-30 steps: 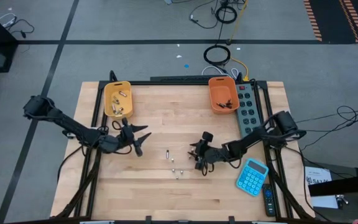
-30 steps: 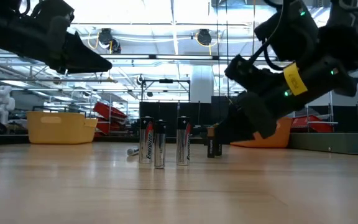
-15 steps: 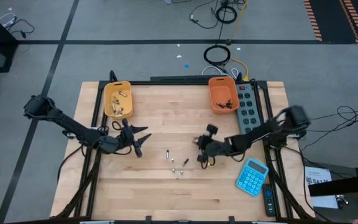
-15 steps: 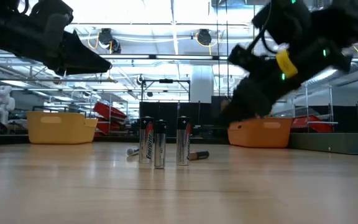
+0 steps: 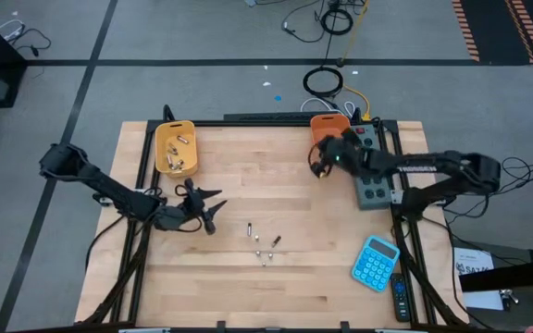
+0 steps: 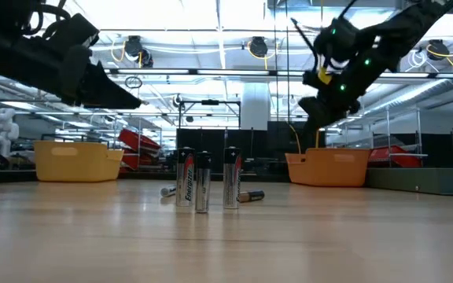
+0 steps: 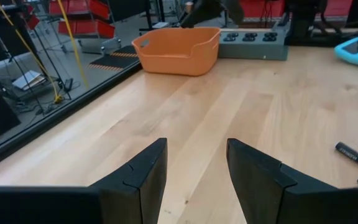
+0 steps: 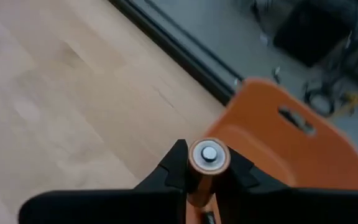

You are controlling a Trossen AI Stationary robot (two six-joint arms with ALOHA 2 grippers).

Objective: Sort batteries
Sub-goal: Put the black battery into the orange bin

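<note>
Four batteries (image 6: 202,182) stand upright mid-table, and two more lie beside them, one dark with a copper end (image 6: 250,196). From above they form a small group (image 5: 262,242). My right gripper (image 5: 317,167) hangs high at the near-left corner of the orange bin (image 5: 331,139), shut on a copper-topped battery (image 8: 209,158). My left gripper (image 5: 213,215) hovers open left of the group, its fingers (image 7: 145,177) holding nothing. The yellow bin (image 5: 175,148) at the far left holds several batteries. My right gripper pinches the battery by its sides between the two fingertips (image 8: 174,168). The battery's copper-coloured terminal end (image 8: 209,154) faces the wrist camera. The fingers slant down toward the table's far side. The battery is lifted clear of the table, just short of the orange bin's rim (image 8: 253,102).
A grey power strip (image 5: 370,166) lies along the right side next to the orange bin. A blue calculator (image 5: 376,262) sits at the near right. Bare wood stretches between the two bins and along the near edge.
My right gripper has shut on a battery right of the upright group, risen, and swung toward the table's far edge to the orange bin, tipping more level. A dark battery now lies beside the upright ones where none lay before.
</note>
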